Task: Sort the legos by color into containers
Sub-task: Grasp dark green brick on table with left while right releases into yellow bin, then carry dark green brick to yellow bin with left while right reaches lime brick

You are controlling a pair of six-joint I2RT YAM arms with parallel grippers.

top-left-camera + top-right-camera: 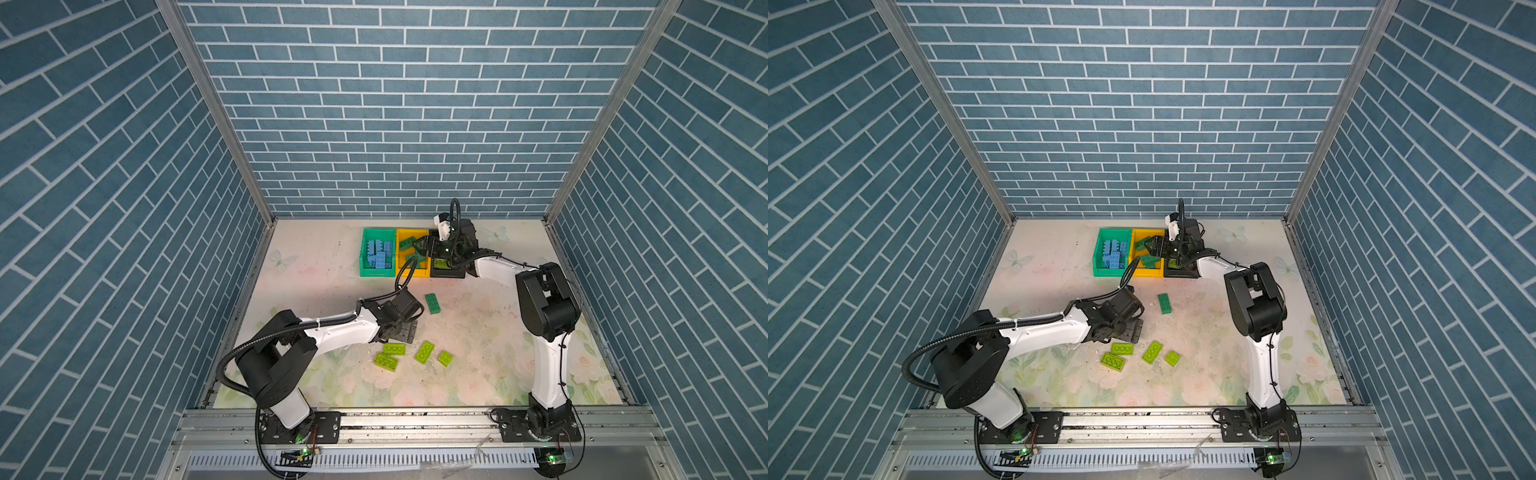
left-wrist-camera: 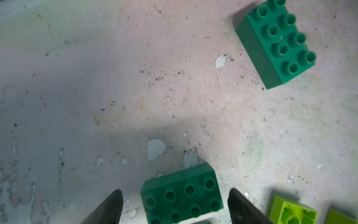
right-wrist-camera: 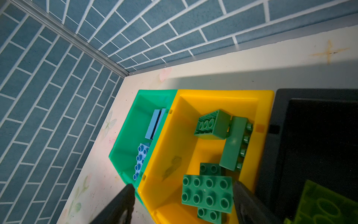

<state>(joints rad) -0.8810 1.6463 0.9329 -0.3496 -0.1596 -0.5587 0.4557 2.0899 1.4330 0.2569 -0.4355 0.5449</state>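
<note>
left pincer (image 2: 175,191) spread wide astride a dark green brick (image 2: 182,195), untouching; right pincer (image 3: 183,185) spread above the yellow bin (image 3: 222,95).

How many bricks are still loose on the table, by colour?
Dark green bricks: 2, one of them lying between the open jaws of the left gripper
Lime green bricks: 4
Total: 6

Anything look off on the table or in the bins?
Only wear: the table has pale chipped patches. In the yellow bin two dark green bricks lie tipped on their sides; colours aren't mixed there.
</note>
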